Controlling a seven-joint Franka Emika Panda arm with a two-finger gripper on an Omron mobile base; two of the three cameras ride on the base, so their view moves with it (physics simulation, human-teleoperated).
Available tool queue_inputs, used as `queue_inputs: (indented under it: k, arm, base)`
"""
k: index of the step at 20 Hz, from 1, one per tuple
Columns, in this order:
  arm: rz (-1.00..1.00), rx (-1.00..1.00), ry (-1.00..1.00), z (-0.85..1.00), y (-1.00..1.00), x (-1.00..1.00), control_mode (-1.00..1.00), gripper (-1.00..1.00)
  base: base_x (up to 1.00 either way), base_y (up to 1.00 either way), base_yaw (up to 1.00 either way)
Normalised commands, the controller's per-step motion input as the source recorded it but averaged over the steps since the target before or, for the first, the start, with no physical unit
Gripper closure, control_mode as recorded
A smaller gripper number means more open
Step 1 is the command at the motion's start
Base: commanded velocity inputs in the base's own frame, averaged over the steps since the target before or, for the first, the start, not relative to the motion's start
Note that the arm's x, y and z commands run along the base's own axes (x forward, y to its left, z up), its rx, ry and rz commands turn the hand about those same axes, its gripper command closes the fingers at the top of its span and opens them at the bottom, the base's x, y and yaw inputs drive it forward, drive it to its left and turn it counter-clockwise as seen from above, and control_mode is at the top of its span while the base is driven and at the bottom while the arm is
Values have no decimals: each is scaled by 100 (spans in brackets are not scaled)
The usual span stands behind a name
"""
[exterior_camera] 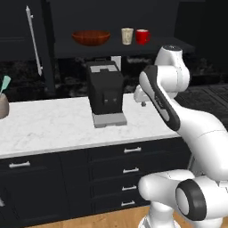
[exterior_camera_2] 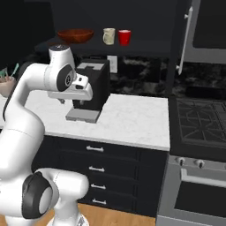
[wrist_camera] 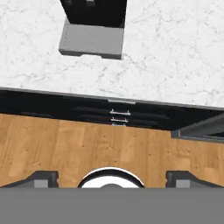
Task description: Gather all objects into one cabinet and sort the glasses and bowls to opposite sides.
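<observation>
At the far left edge of the white marbled tabletop (exterior_camera: 53,124) stands a rounded brownish pot (exterior_camera: 2,105) with a teal utensil handle sticking out of it. Above it, a tall black cabinet door (exterior_camera: 24,40) hangs open, bearing a long pale bar handle (exterior_camera: 34,41).

Inside the black cabinet (exterior_camera: 111,18), on the dark inner shelf (exterior_camera: 102,48), three things stand in a row. Toward the left end of the shelf sits the wide shallow reddish-brown wooden bowl (exterior_camera: 91,37), smooth and matte. Right of it, a gap apart, is the cream cup (exterior_camera: 127,36), a handled mug with straight sides. Just beside that stands the bright red mug (exterior_camera: 142,36), glossy and cylindrical.

Below the shelf, near the back edge of the tabletop, a boxy black coffee machine (exterior_camera: 105,91) rests on a flat grey drip base (exterior_camera: 109,120). No writing can be read on it.

Right of the machine, the white arm bends over the tabletop's right part. The end effector (wrist_camera: 111,177) points downward, its two dark finger tips (wrist_camera: 43,177) standing wide apart with nothing between them; beneath it lie the tabletop's front edge, dark drawers with pale handles (exterior_camera: 132,150) and a wooden plank floor (wrist_camera: 65,144).

At the far right, in the right base view, a dark stove (exterior_camera_2: 201,121) with black grates adjoins the tabletop's right edge.
</observation>
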Motion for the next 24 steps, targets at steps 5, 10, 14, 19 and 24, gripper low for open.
queue_inputs:
  k: [5,10,14,19,24]
  arm:
    - [0,0,0,0,0,0,100,-100]
    - [0,0,0,0,0,0,100,-100]
    - [0,0,0,0,0,0,100,-100]
    - [0,0,0,0,0,0,100,-100]
    - [0,0,0,0,0,0,100,-100]
  base:
    - [-73,-11,0]
    - [-61,-10,0]
    - [-56,-13,0]
    - [-37,-9,3]
    - [-27,-14,19]
